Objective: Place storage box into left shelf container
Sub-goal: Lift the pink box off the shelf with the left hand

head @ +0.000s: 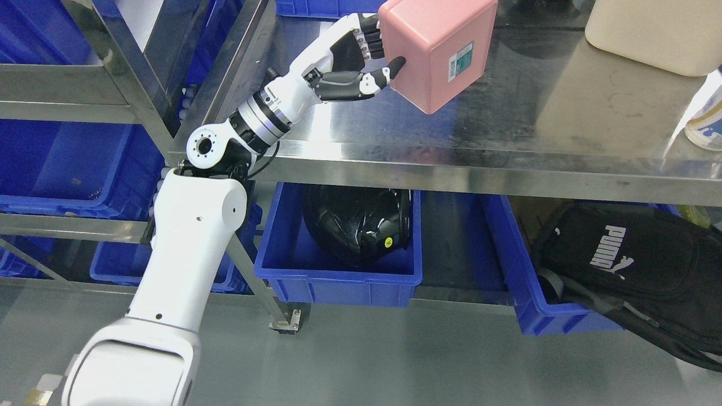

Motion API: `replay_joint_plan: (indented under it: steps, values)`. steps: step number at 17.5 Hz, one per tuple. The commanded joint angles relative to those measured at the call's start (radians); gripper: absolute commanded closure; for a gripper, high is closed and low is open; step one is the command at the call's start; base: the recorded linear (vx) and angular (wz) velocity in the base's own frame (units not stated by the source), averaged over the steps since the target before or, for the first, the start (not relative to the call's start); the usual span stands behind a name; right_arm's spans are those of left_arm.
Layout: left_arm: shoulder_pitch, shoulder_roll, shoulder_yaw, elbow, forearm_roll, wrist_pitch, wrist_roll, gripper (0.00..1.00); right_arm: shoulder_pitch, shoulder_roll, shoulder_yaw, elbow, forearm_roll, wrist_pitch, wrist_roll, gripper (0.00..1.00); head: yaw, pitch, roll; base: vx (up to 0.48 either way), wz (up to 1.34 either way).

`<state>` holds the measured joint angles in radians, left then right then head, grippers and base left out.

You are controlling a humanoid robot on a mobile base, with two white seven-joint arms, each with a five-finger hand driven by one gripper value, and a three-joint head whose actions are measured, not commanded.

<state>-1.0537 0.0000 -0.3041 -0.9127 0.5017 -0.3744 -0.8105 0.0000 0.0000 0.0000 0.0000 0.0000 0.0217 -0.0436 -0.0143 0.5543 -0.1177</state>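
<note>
A pink storage box (pixel 440 48) with a small label on its side is tilted above the steel tabletop (pixel 507 129), near the top middle of the head view. My left hand (pixel 379 53) is shut on the box's left end, fingers over the top edge and thumb pressed on its near face. The left arm rises from the lower left, past the table's front corner. A blue shelf container (pixel 62 169) sits in the steel rack at the left. My right arm does not show.
Under the table stand a blue bin (pixel 338 276) holding a black helmet (pixel 355 225) and another blue bin (pixel 524 304) with a black bag (pixel 632 265). A cream box (pixel 654 34) and a white bottle (pixel 705 121) stand at the table's right. Rack posts (pixel 141 84) rise at left.
</note>
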Motion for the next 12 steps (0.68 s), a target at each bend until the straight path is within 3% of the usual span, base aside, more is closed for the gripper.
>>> replay_joint_plan:
  steps: [1, 7, 12]
  values:
    - [0.228, 0.017, 0.013, -0.381, 0.005, -0.066, 0.173, 0.99, 0.009, -0.017, -0.005, -0.017, 0.002, 0.0, 0.001, 0.0, 0.0, 0.0, 0.0, 0.0, 0.0]
    - [0.428, 0.017, -0.035, -0.551, -0.032, -0.132, 0.231, 0.99, 0.009, -0.017, -0.005, -0.017, 0.002, 0.0, 0.001, 0.0, 0.0, 0.0, 0.0, -0.029, 0.21]
    - [0.445, 0.017, -0.053, -0.558, -0.032, -0.112, 0.395, 0.99, 0.009, -0.017, -0.005, -0.017, 0.002, 0.0, 0.001, 0.0, 0.0, 0.0, 0.0, -0.028, 0.64]
